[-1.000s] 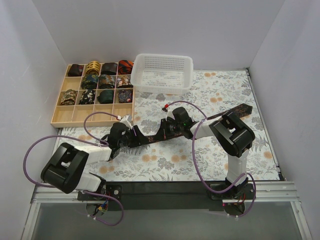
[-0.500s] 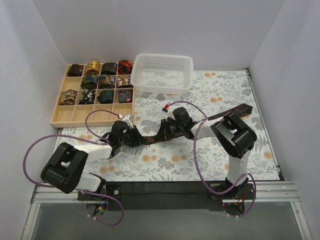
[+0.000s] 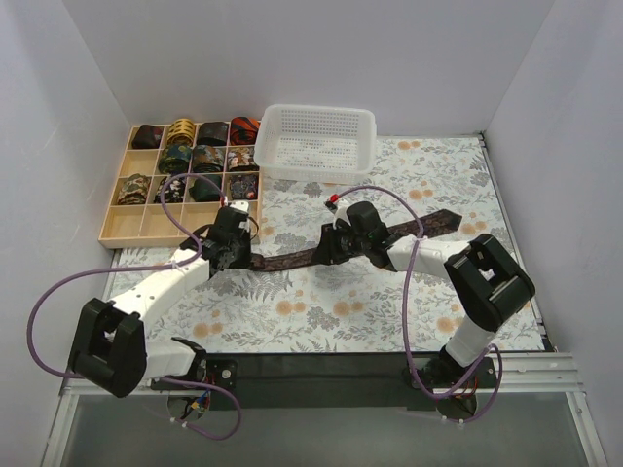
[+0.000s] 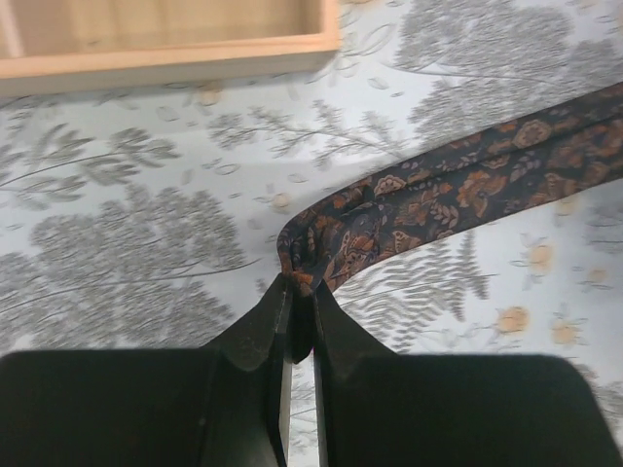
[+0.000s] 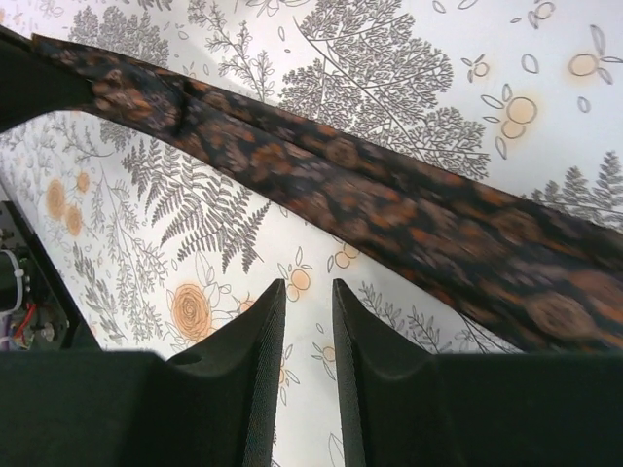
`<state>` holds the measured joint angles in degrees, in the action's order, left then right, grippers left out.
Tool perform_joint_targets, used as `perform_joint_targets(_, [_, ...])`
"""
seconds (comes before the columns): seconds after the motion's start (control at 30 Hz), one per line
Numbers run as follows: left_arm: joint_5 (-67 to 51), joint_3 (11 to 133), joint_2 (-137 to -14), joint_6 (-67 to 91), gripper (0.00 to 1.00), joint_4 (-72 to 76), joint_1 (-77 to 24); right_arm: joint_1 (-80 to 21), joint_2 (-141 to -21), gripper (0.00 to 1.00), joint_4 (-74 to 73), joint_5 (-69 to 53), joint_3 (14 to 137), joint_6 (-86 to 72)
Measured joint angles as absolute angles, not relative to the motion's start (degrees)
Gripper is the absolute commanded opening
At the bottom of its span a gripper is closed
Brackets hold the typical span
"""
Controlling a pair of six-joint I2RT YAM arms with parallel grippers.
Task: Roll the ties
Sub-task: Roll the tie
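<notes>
My left claw (image 4: pixel 300 292) is closed tight on the folded narrow end of the tie (image 4: pixel 458 190), and it grips well into the fold. My right claw (image 5: pixel 305 287) stands a little open and holds nothing. The tie passes over the mat (image 5: pixel 409 58) just beyond its fingertips. The tie lies stretched flat across the middle of the mat, from my left claw toward the far right.

I think the main danger is this small bite: when I begin to turn the end over, the fold can slip out and open again. Also, nothing keeps the long part tight, so the first turns may come loose or crooked and make a cone instead of a neat coil. The wooden tray (image 3: pixel 146 222) is near, on the far side of my left claw, and a wide wrist turn could knock it.
</notes>
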<state>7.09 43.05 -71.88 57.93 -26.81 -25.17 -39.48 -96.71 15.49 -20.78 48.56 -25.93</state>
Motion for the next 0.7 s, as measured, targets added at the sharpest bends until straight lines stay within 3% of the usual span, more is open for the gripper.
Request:
perform_joint_targets(0.33, [20.0, 54.3, -77.5, 48.9, 0.0, -45.3, -24.1, -39.4, -91.0, 0.28, 10.5, -14.5, 45.8, -22.1])
perform_joint_targets(0.7, [25.0, 57.9, -89.0, 48.1, 0.0, -50.2, -30.9, -37.6, -89.2, 0.28, 9.4, -11.9, 45.0, -21.5])
